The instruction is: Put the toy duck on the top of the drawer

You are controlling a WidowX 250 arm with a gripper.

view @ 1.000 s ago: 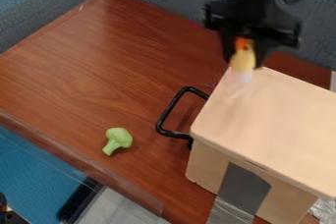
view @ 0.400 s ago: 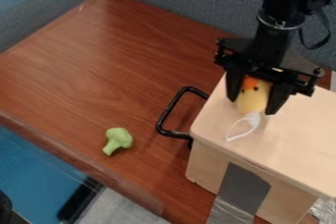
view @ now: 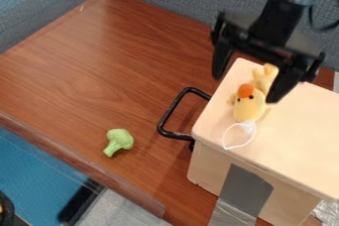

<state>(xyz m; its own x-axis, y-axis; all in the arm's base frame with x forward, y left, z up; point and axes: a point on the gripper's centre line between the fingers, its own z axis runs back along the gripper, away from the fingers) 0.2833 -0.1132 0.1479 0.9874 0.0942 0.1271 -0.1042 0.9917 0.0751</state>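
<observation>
On the left part of the top of the drawer [view: 288, 133], the toy duck [view: 250, 111] is found lying face up. Its soft yellow head is turned to the near side, with the feet towards the far side. Two small dark eyes are noted beside the orange beak [view: 246, 90], and a thin white loop [view: 248, 127] is laid out from the head towards the near left edge.

The gripper [view: 245, 88] is held above the duck with its fingers set wide apart, and nothing is gripped. Placement is judged complete; only a clean withdrawal is called for. The wide spread should be kept and the arm raised straight up, since the soft body could be nudged or rolled by a sideways sweep of the right finger. A fingertip should also be kept clear of the loop, by which the duck could be dragged over the edge. No regrasp is judged necessary.

Left of the drawer, its black handle [view: 173, 114] is seen projecting over the brown table [view: 86, 71]. Farther left, near the table's near edge, a green toy broccoli [view: 119, 140] is noted, well apart from the duck.
</observation>
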